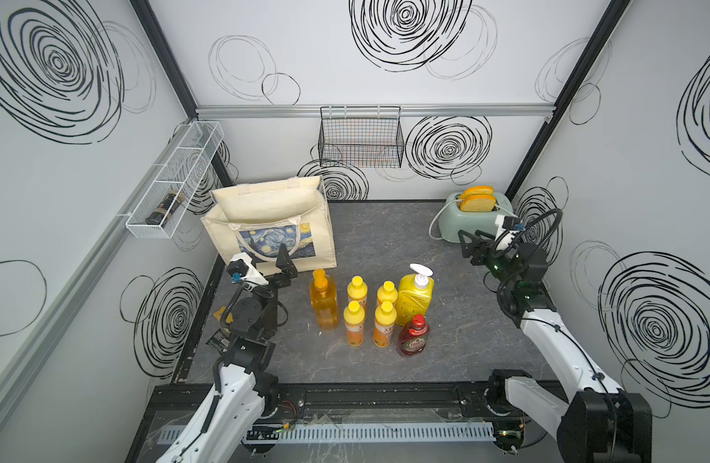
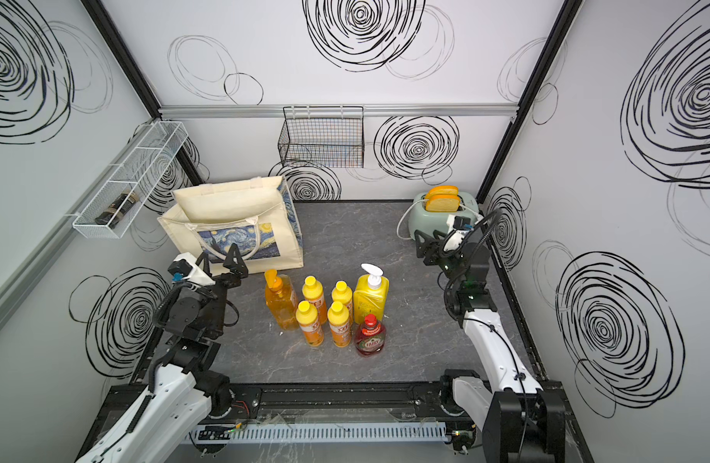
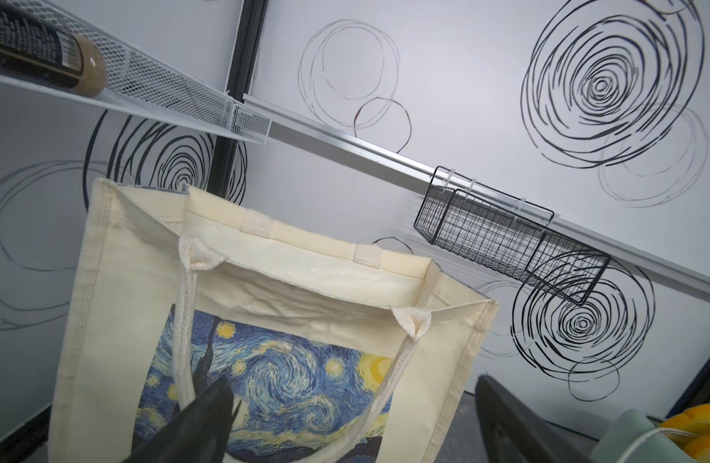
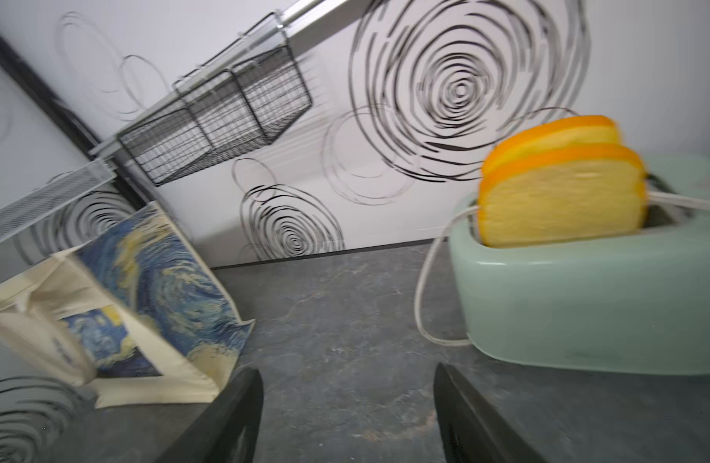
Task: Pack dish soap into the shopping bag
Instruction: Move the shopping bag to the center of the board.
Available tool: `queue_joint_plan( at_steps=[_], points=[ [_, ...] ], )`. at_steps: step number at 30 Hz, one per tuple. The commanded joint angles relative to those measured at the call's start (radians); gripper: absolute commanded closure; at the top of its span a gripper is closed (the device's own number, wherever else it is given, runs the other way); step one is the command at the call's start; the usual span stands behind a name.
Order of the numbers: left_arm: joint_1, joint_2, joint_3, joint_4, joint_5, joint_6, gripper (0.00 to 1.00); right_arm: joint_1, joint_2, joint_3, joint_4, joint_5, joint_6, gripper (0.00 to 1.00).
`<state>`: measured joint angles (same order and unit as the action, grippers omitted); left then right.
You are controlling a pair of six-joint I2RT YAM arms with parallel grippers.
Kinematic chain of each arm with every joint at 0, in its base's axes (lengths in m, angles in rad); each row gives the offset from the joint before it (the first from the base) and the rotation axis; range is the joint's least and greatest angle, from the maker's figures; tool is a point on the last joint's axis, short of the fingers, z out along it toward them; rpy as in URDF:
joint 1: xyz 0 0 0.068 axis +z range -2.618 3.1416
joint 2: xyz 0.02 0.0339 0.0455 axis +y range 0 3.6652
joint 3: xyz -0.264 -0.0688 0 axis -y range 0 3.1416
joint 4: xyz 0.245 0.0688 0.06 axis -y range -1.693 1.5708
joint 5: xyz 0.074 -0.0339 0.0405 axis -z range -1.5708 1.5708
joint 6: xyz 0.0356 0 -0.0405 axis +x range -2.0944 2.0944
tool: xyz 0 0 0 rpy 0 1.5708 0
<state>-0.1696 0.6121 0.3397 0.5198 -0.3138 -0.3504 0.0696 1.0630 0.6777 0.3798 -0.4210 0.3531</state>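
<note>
7 dish soap bottles point(image 1: 385, 320) upright, desk point(image 1: 385, 240) centre; Starry Night tote point(image 1: 273, 224) back-left corner. Left tool point(image 2: 219, 258) wide open, empty, by tote. Right tool point(image 1: 470, 236) parted, empty, by toaster point(image 1: 453, 224).

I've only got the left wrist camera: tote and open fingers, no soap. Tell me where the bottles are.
Observer: All seven dish soap bottles stand upright on the table, clustered just in front of the shopping bag.
Operator: Name the one nearest the left gripper.
Observer: The orange pump bottle, at the cluster's left end.
Operator: Report the right arm.
Observer: The right gripper hangs open and empty by the toaster.
</note>
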Motion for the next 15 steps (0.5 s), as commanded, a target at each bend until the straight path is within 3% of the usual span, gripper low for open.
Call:
queue_joint_plan(
  at_steps=[1,5,8,15],
  points=[
    [0.082,0.046,0.116,-0.125,0.151,-0.156,0.04,0.135,0.071,0.132,-0.086,-0.059,-0.054,0.24],
    [0.129,0.160,0.336,-0.247,0.231,-0.198,0.03,0.263,0.215,0.319,-0.127,-0.047,-0.055,0.23],
    [0.135,0.211,0.428,-0.280,0.219,-0.206,0.03,0.343,0.329,0.441,-0.143,-0.044,-0.052,0.23],
    [0.210,0.229,0.395,-0.238,0.323,-0.233,0.03,0.483,0.588,0.716,-0.180,-0.036,-0.062,0.25]
  ],
)
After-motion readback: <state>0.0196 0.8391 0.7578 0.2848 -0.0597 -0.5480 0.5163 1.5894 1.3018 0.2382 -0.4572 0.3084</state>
